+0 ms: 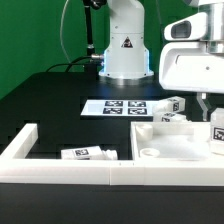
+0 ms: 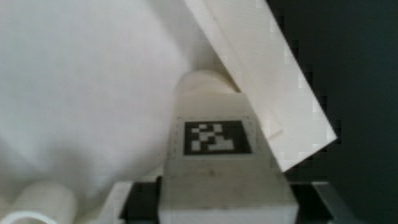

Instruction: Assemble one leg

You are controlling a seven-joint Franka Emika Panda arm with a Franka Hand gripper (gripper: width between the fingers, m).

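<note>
My gripper [image 1: 212, 112] is at the exterior view's right, shut on a leg [image 1: 216, 132], a short white post with a black-and-white tag. It holds the leg upright over the right end of the large flat white panel [image 1: 170, 143]. In the wrist view the leg [image 2: 215, 140] sits between the two dark fingers [image 2: 146, 200], tag facing the camera, and my gripper [image 2: 217, 203] is closed on its sides. The leg's far end meets the panel [image 2: 89, 90] near its edge; the contact itself is hidden. Two more legs [image 1: 175, 103] lie behind the panel, and one [image 1: 90, 154] lies at the front left.
The long white L-shaped border wall [image 1: 60, 168] runs along the front and left. The marker board [image 1: 122, 107] lies before the robot base [image 1: 125, 50]. A round hole [image 1: 150, 153] shows in the panel's front part. The black table [image 2: 347, 60] shows beyond the panel's edge.
</note>
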